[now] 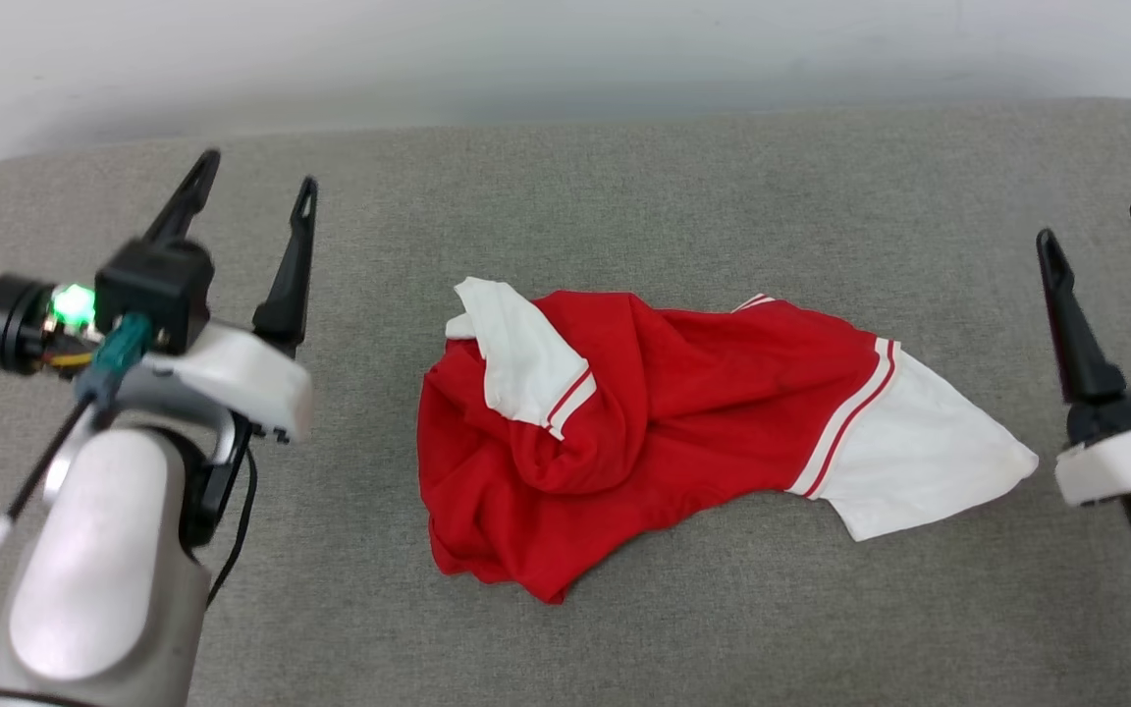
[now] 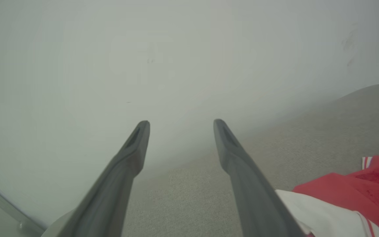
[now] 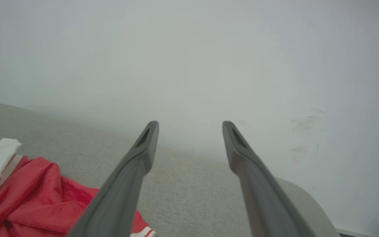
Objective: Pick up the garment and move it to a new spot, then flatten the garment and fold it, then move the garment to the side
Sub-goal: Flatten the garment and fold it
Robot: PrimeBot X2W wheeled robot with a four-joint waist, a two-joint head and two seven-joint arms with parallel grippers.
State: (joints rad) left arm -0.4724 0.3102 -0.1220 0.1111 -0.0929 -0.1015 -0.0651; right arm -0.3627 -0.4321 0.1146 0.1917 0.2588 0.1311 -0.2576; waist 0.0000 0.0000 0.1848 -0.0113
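A grey fabric-covered desk (image 1: 624, 196) with rounded corners stands against a plain pale wall (image 1: 565, 49). A red T-shirt (image 1: 683, 412) with white sleeves lies crumpled near the desk's middle, one white sleeve spread out to the right. The left hand (image 1: 259, 169) is off to the T-shirt's left and the right hand (image 1: 1094, 222) is near the spread sleeve. Both have their fingers apart, hold nothing, and are clear of the cloth.

place: plain test room | grey padded surface (image 1: 624, 177) | bare white wall (image 1: 565, 49)
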